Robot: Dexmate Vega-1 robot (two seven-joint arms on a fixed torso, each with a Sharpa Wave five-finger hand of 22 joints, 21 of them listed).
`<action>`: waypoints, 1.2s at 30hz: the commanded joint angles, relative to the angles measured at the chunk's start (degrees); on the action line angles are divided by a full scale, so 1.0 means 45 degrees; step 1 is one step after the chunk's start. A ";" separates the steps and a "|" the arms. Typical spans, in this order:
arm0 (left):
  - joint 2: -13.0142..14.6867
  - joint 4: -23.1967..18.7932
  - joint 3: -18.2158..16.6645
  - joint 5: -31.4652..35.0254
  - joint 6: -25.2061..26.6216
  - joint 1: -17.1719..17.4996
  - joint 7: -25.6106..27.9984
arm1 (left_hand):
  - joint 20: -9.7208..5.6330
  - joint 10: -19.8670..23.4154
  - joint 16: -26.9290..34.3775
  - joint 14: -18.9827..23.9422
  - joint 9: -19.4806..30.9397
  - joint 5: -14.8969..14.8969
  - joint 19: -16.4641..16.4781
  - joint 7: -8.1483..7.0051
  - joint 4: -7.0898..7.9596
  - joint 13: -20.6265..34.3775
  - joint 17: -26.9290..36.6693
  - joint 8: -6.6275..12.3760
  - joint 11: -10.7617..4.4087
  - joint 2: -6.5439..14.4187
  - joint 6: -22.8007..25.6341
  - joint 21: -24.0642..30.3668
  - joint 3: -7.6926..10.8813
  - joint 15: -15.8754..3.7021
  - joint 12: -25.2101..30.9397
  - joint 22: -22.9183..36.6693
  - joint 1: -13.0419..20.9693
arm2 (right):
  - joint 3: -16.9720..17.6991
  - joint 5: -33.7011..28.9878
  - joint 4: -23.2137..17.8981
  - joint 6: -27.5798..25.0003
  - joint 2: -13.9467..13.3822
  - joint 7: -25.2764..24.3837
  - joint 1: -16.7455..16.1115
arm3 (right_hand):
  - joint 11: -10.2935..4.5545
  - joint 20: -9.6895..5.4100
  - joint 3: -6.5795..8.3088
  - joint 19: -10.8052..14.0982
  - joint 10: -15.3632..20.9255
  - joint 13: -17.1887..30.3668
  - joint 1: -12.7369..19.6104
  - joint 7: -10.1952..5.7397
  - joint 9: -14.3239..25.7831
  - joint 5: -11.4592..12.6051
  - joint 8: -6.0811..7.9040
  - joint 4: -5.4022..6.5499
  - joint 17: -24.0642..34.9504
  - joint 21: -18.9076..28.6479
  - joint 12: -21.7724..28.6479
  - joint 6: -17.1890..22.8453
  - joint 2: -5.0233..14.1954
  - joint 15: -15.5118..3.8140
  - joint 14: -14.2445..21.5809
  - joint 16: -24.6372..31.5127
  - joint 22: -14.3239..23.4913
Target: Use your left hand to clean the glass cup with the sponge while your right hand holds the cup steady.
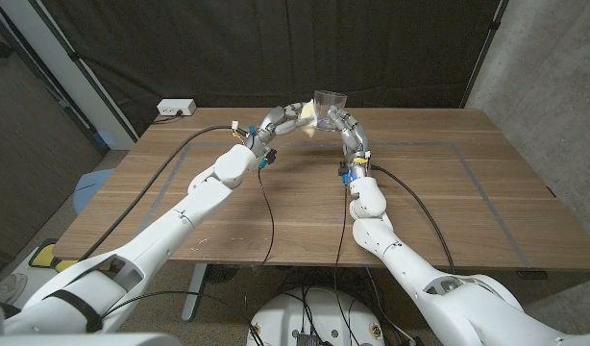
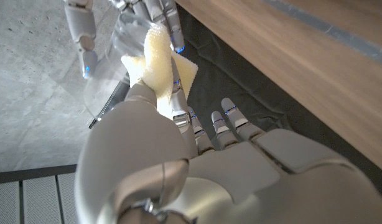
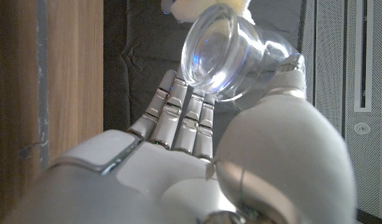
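Observation:
A clear glass cup [image 1: 329, 104] is held up above the far middle of the wooden table [image 1: 305, 192] by my right hand [image 1: 345, 125], whose fingers wrap its side. The right wrist view looks at the cup's thick base [image 3: 216, 53] resting against those fingers. My left hand [image 1: 276, 122] pinches a pale yellow sponge [image 1: 307, 118] and presses it against the cup's left side. In the left wrist view the sponge [image 2: 157, 59] sits between thumb and fingers, touching the cup [image 2: 116, 56], with fingers of the right hand [image 2: 82, 31] beyond.
A white power box [image 1: 176, 108] lies at the table's far left corner. Black cables [image 1: 266, 207] trail across the tabletop from both wrists. A black curtain hangs behind the table and a concrete wall stands at the right.

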 commanded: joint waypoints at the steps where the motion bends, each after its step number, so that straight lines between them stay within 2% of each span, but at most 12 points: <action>1: -0.0018 0.0502 0.0334 0.0092 0.0215 -0.0134 -0.0297 | -0.0026 -0.0015 0.0005 0.0007 0.0086 0.0037 -0.0075 0.0039 -0.0059 0.0040 0.0067 0.0101 0.0087 0.0298 0.0028 0.0064 0.0212 -0.1159 0.0067 -0.0007 0.0324 | 0.0057 0.0049 0.0393 0.0148 0.0117 -0.0010 0.0235 | -0.0935 -0.1941 -0.0008 -0.0103 0.1085 0.0013 0.2619 -0.2119 0.0309 0.0059 0.0294 0.0023 0.0014 0.0086 0.0003 0.2698 0.2775 -0.2643 0.1026 -0.0038 -0.0016; 13: -0.0070 0.0541 0.0370 0.0248 0.0206 -0.0279 -0.0235 | -0.0051 -0.0065 -0.0004 -0.0014 0.0064 0.0023 -0.0094 0.0035 -0.0055 0.0038 0.0073 0.0135 0.0107 0.0274 0.0053 0.0116 0.0284 -0.1174 0.0104 -0.0014 0.0311 | 0.0245 0.0286 0.0887 0.0228 0.0265 0.0337 0.0460 | -0.0922 -0.1946 -0.0014 -0.0144 0.1116 0.0039 0.2643 -0.2113 0.0308 0.0068 0.0319 0.0021 0.0062 0.0200 -0.0023 0.2719 0.2784 -0.2645 0.1049 -0.0067 -0.0051; 19: -0.0035 0.0362 0.0256 0.0160 0.0259 -0.0072 -0.0072 | -0.0059 -0.0062 -0.0003 -0.0013 0.0059 0.0016 -0.0100 -0.0019 -0.0059 0.0036 0.0076 0.0148 0.0078 0.0256 0.0043 0.0143 0.0318 -0.1155 0.0134 -0.0019 0.0307 | 0.0381 0.0473 0.1042 0.0179 0.0366 0.0549 0.0542 | -0.0904 -0.1945 -0.0019 -0.0165 0.1142 0.0055 0.2657 -0.2120 0.0329 0.0073 0.0350 0.0018 0.0087 0.0269 -0.0036 0.2742 0.2782 -0.2645 0.1049 -0.0090 -0.0073; 36: 0.0262 -0.1511 -0.0681 0.1509 -0.0644 0.1041 0.2210 | -0.0093 0.0004 0.0029 0.0111 -0.0038 -0.0003 -0.0007 -0.0077 -0.0038 0.0010 0.0068 0.0173 0.0030 0.0206 0.0097 0.0271 0.0398 -0.1173 0.0232 -0.0031 0.0241 | 0.0941 0.1289 0.1108 -0.0156 0.0718 0.1432 0.0499 | -0.0904 -0.1946 -0.0018 -0.0194 0.1311 0.0106 0.2708 -0.2083 0.0281 0.0089 0.0432 0.0020 0.0195 0.0521 -0.0041 0.2944 0.2816 -0.2646 0.1170 -0.0100 -0.0136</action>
